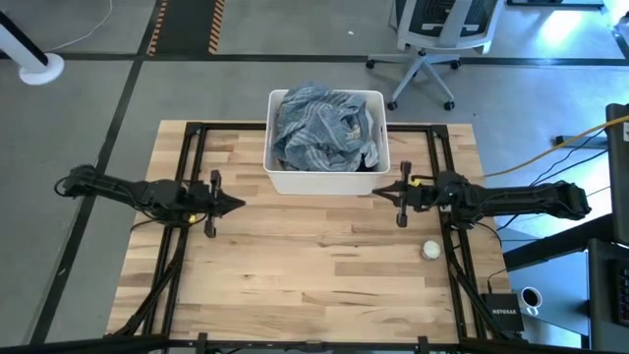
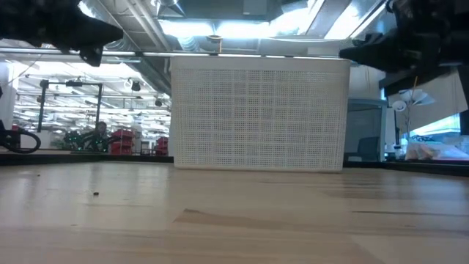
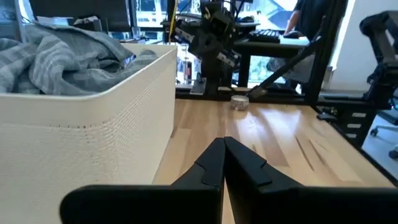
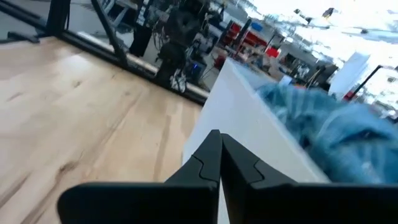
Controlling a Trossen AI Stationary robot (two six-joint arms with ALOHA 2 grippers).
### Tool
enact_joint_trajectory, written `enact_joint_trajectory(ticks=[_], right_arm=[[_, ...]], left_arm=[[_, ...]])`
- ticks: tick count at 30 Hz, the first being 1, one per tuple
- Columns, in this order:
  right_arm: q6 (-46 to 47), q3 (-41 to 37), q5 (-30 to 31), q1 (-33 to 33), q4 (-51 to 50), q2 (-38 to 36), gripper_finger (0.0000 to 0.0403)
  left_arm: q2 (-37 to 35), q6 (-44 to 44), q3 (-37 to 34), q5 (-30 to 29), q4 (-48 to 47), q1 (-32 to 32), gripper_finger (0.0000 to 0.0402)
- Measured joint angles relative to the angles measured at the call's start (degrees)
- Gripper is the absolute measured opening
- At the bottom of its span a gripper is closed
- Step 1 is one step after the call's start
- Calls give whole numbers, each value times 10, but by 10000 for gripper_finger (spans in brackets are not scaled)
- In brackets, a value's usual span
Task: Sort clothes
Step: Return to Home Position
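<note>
My left jaws and right jaws are hanging clenched, each by a near corner of one white rectangular plastic tub. One blue-grey striped fabric heap of clothes is filling it. One small white cylinder is lying near the right jaws, with bare wooden table spreading between both pairs.

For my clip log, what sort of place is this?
Probably a robotics lab or industrial workshop: a framed wooden table, an office chair on bare concrete floor, and yellow-black hazard tape.

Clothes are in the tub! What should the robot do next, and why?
Probably draw both arms back to rest: striped shirts fill the white tub, only a small cylinder lies on the table, and the left gripper and right gripper are shut, empty.
</note>
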Motion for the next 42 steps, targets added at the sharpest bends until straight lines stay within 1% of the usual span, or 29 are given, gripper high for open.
enact_joint_trajectory(ticks=[7,14,17,20,24,28,31,34,37,42], right_arm=[[10,-33,6,0,1,-18,11],[12,-59,6,0,0,-55,11],[28,-71,6,0,-1,-75,11],[35,-80,6,0,0,-99,12],[40,-86,-2,0,-6,-126,12],[40,-86,-4,0,-44,-159,12],[40,-86,-4,0,-71,-185,12],[38,-86,-4,0,-91,-211,12],[32,-86,-4,0,-110,-233,12],[28,-86,4,0,-150,-263,12]], left_arm=[[-75,-5,-34,0,-9,0,3],[-140,-15,-36,0,-70,0,3],[-162,-19,-36,0,-77,0,3],[-163,-12,-36,1,-77,0,3],[-163,-17,-36,1,-99,0,3],[-163,-20,-36,1,-99,0,3],[-163,-27,-37,31,-90,0,3],[-163,-30,-56,44,-77,0,3],[-163,-30,-83,30,-55,3,3],[-163,-39,-90,30,-46,24,3]])
